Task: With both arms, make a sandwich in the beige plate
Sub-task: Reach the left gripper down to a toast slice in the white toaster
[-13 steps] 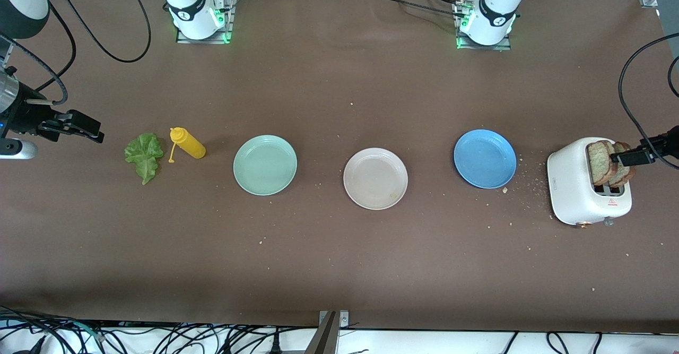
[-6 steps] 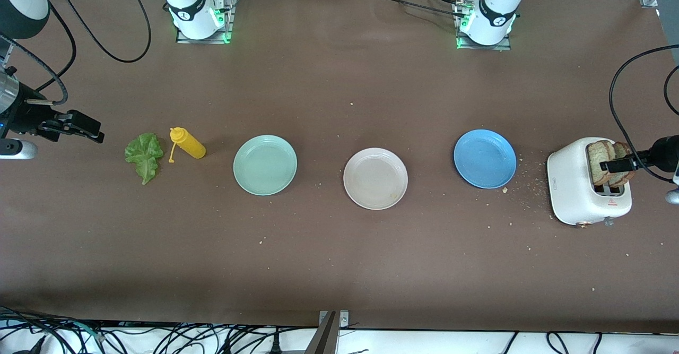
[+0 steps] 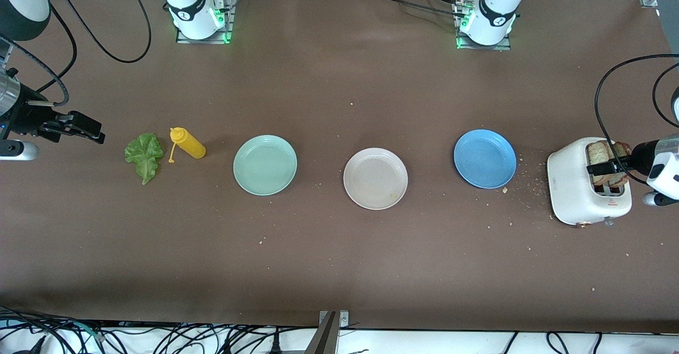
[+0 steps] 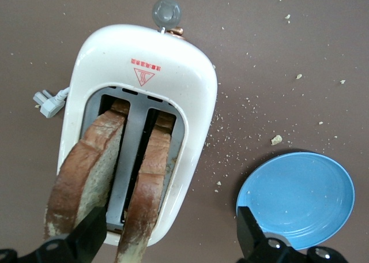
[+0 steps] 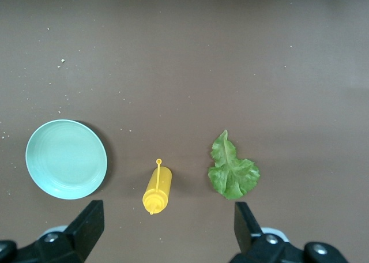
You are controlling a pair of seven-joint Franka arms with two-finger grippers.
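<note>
Front view: beige plate (image 3: 375,178) empty, between mint plate (image 3: 265,164) and blue plate (image 3: 485,158). Left gripper (image 3: 604,166) over toaster (image 3: 589,188); right gripper (image 3: 87,131) waits near lettuce (image 3: 144,155).

Left wrist view: fingers (image 4: 86,238) spread wide astride both toast slices (image 4: 86,171). Advice: centre on one slice, close gently, lift straight.

Right wrist view: jaws open, empty; yellow bottle (image 5: 157,192) beside lettuce. Fingertips in view; slice contact probably not yet made.

Left end effector (image 3: 602,169) low at left arm's end of desk (image 3: 339,269), fingers (image 4: 86,240) spread wide, wrist level. Right end effector (image 3: 90,129) hangs high over right arm's end of desk, fingers (image 5: 86,225) spread wide, arm waits.
</note>
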